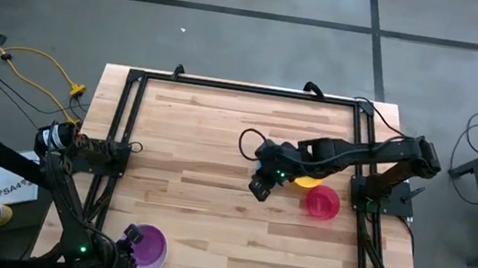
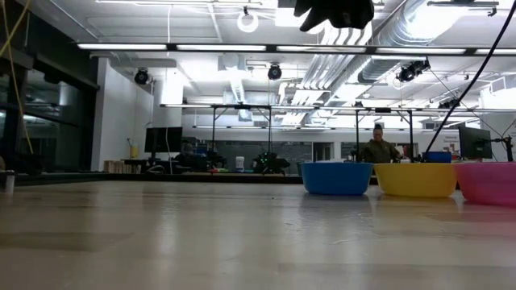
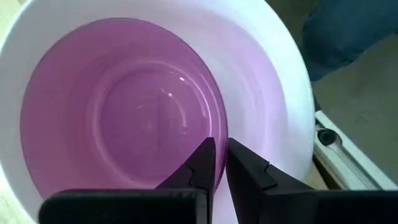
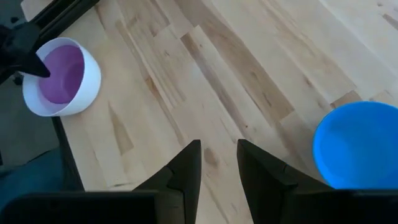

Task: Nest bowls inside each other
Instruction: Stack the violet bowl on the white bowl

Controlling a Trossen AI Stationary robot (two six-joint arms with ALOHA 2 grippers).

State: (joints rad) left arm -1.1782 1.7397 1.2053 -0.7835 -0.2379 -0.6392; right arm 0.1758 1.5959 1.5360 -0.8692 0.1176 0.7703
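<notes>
Left claw (image 3: 221, 163) shut on rim of purple bowl (image 3: 124, 106) nested in white bowl (image 3: 273, 81); right claw (image 4: 219, 163) open, empty, near blue bowl (image 4: 357, 146).

Five bowls on one wooden table (image 1: 218, 150): a white bowl (image 4: 87, 87) holding a purple bowl (image 3: 124, 112), plus a blue bowl (image 2: 337, 178), a yellow bowl (image 2: 417, 179) and a red-pink bowl (image 1: 323, 203). Two robot arms work; one person (image 2: 379, 149) sits behind.
</notes>
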